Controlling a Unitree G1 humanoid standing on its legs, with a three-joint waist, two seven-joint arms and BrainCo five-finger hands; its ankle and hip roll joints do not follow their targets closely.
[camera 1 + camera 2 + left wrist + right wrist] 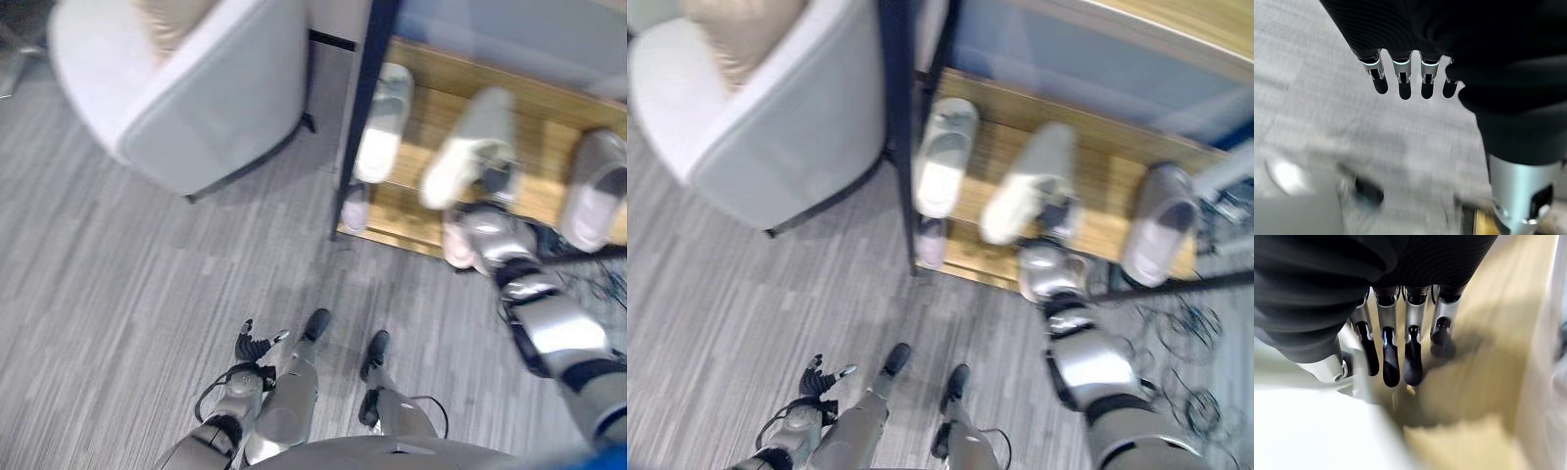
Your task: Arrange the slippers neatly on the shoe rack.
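No writing can be read. Three slippers (pixel 1029 186) are seen on the wooden shoe rack (pixel 1097 211); the middle one is tilted, toe away. The right robot hand (pixel 1058 217) is clamped on it. The left robot hand (pixel 253 345) is held relaxed above the floor (pixel 118 284).

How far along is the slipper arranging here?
Well along, not finished. Done: the left slipper and the right slipper lie on the wooden shelf of the shoe rack. In hand: the right hand is at the middle slipper, which sits tilted; its grip is unclear. Left: straightening it. Another slipper sits on a lower shelf. The left hand hangs open, idle.
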